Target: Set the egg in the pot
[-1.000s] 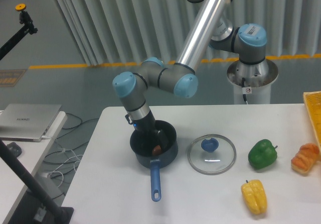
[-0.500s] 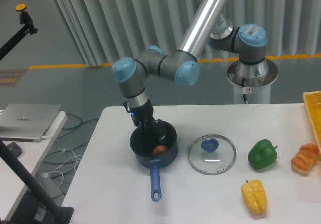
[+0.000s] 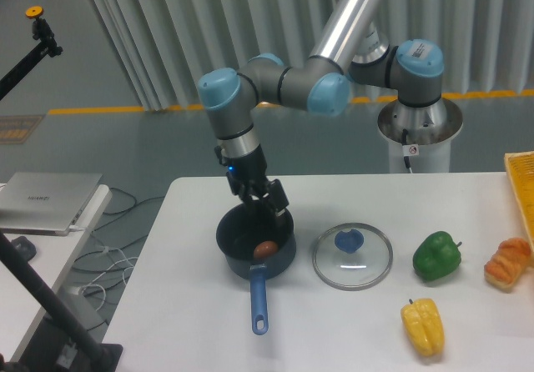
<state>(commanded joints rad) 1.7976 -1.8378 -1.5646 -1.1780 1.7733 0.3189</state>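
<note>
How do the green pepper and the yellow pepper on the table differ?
The green pepper is rounder and sits farther back, right of the glass lid; the yellow pepper is longer and lies nearer the table's front edge. The green one looks glossy, the yellow one duller. Both lie loose on the white table, untouched.

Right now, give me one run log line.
egg: in pot | gripper: open, above pot rim, empty | glass lid: beside pot

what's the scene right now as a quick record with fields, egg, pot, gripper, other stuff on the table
egg: lying inside the pot, free of the gripper
pot: on the table, handle toward the camera, lid off
gripper: above the pot's rim, holding nothing
glass lid: flat on the table, right of the pot
others: green pepper, yellow pepper, bread-like item
</note>
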